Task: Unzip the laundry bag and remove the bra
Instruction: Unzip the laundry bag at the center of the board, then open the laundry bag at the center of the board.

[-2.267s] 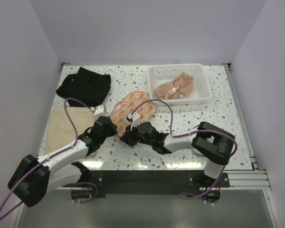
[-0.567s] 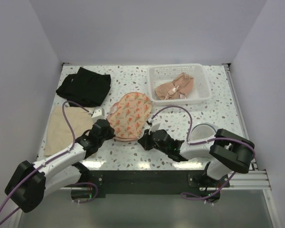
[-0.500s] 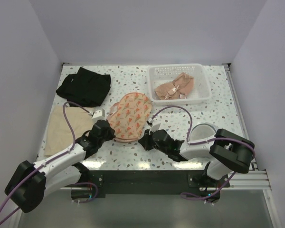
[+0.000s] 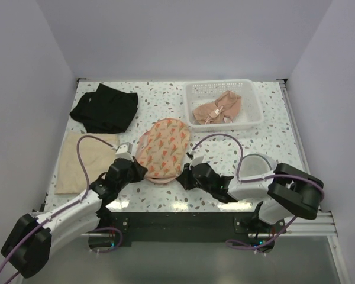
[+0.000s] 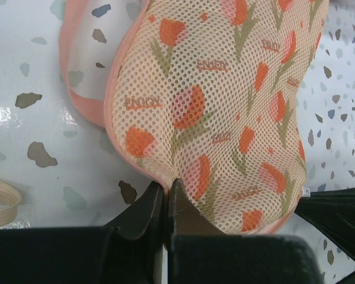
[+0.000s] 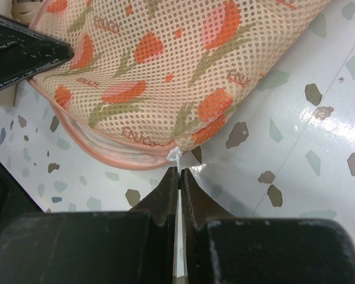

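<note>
Along the seam of the peach mesh laundry bag (image 4: 163,148), left gripper (image 5: 167,189) clamped fabric as anchor; right gripper (image 6: 179,177) clamped the white zipper pull (image 6: 175,155).

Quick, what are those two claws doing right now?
Left gripper: closed, pinching the laundry bag edge.
Right gripper: closed on the bag's zipper pull.

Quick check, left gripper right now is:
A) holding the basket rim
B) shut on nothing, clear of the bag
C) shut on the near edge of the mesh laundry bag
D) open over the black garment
C: in the left wrist view the left gripper has its fingers closed on the seamed edge of the laundry bag, while the right gripper pinches the white zipper pull.
</note>
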Tool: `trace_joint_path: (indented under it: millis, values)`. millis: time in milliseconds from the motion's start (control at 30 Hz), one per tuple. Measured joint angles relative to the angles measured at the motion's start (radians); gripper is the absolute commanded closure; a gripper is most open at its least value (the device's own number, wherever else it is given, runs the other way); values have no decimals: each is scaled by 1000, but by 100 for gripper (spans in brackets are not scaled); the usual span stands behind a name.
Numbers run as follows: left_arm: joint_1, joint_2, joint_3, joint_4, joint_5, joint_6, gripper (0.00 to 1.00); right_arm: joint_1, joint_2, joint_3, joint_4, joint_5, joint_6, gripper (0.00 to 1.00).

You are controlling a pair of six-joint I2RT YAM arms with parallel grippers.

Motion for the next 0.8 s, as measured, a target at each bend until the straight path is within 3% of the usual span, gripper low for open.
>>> trace_joint_path:
  millis: [200,433,800]
  values:
    - [-1,-38,-32,16,71,10,88,0,-37,0,-68,13,23,100]
    - [-6,-55,-63,29,177,25,69,0,-100,0,-196,77,64,100]
    - [-13,-175,-114,24,310,84,62,-8,-219,-27,-347,144,101,100]
